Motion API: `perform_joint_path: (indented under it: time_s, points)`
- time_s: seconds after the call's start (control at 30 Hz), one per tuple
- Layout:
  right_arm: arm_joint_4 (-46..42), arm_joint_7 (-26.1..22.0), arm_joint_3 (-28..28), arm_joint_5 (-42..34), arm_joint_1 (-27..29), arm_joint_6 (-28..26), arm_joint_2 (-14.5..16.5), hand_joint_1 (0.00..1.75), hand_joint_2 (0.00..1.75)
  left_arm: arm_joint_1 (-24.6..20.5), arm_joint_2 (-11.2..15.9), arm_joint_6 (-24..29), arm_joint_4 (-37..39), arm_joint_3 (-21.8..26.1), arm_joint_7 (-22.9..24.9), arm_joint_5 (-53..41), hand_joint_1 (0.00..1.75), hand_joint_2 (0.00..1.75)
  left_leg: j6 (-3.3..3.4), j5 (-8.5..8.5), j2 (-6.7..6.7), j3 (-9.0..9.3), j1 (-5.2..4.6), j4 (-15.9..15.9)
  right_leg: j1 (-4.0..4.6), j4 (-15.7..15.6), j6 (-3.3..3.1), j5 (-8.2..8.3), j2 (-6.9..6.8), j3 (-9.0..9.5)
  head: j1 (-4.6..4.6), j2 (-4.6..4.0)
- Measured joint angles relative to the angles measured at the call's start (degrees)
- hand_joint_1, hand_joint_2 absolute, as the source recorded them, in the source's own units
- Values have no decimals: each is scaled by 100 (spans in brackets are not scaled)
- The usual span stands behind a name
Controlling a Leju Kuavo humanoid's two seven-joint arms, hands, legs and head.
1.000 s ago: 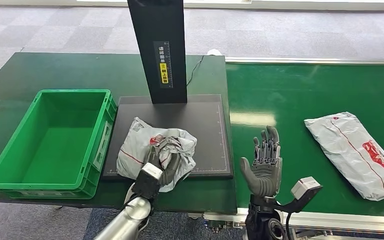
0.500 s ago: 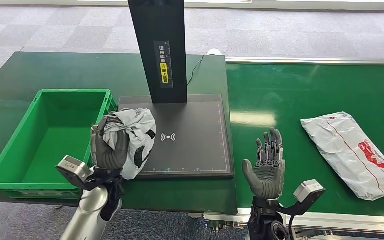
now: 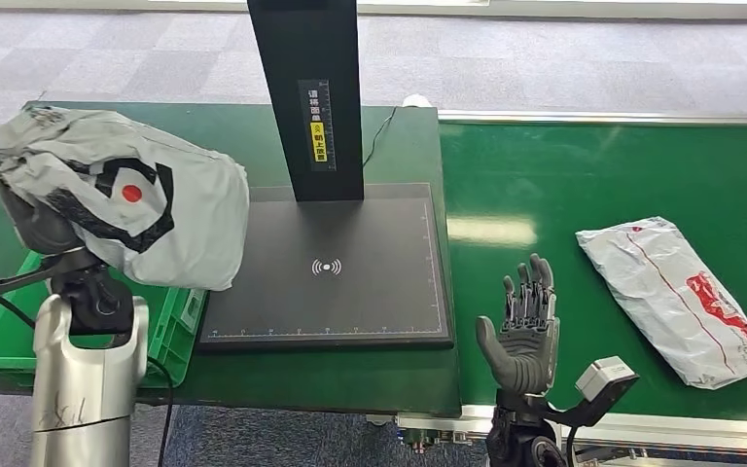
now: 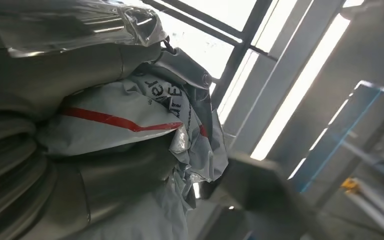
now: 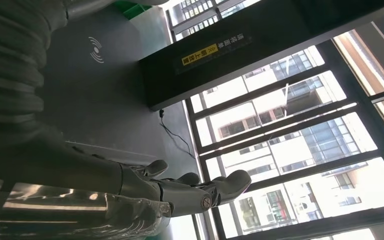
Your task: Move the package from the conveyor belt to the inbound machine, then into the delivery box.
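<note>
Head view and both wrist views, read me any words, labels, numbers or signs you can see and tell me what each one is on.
Black post: label with white and yellow characters, too small to read.
Black scan pad: white wireless-wave sign, no words; edge ruler ticks, numbers unreadable.
Held package in the left hand: black mark with a red dot; in the left wrist view, dark letters, turned and creased, unreadable.
Belt package: red print, unreadable.

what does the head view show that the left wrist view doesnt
Head view alone: the green crate under the raised package, the black scanner pad with its upright post, the conveyor belt carrying a second package, and the right hand with fingers spread, holding nothing.
Left wrist view alone: a close look at the red stripe and print on the crumpled bag, with window frames behind.
Both: the grey package gripped in the left hand.
</note>
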Motion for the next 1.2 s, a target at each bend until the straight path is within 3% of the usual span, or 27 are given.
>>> perform_joint_path:
  time_s: [0.13, 0.27, 0.47, 0.57, 0.7, 0.93, 1.2]
  points:
    - [-8, 0, -44, -4, 40, 1, -2, 0, 175, -234, 113, -238, 219, 629, 179, 410, 175, 175, 0, 0, -1, -1, 0, 0, 0, 0, 0, 0, 0, -1, 1, 0]
    - [-23, 0, -65, 19, 58, 2, -1, 0, 175, -482, 227, -152, 472, 1075, 250, 366, 175, 175, -1, 1, 1, -1, 0, 0, 0, 0, 0, 0, 0, -1, 0, 0]
    - [-50, 0, -80, 26, 77, 5, -1, 0, 175, -669, 324, -120, 698, 1394, 268, 301, 175, 175, -1, 1, -1, -3, 0, 1, 0, 0, 0, 0, 0, -1, 1, 0]
    - [-54, 0, -90, 34, 81, 5, -1, 0, 175, -730, 362, 125, 786, 1451, 191, 15, 175, 175, -1, 1, 0, -4, 0, 0, 0, 0, 0, 0, 0, -2, 2, 0]
    - [-80, 2, -112, 64, 102, 5, -1, 0, 175, -889, 627, 786, 1124, 1494, -38, -921, 175, 175, -1, 1, 0, -4, 0, 0, 1, 0, 0, 0, 1, -3, 1, 0]
    - [-83, 2, -140, 75, 112, -3, -1, 0, 175, -939, 866, 1311, 1668, 1488, -245, -1865, 175, 175, -5, 3, -1, -4, 2, 0, 2, 1, 0, 0, 0, -4, 1, 0]
    - [-80, 2, -150, 72, 80, -4, 2, 0, 175, -795, 843, 2066, 2758, 823, -484, -3590, 175, 175, -4, 3, -3, -6, -2, 1, -2, 0, 1, 0, -3, -1, 2, 0]
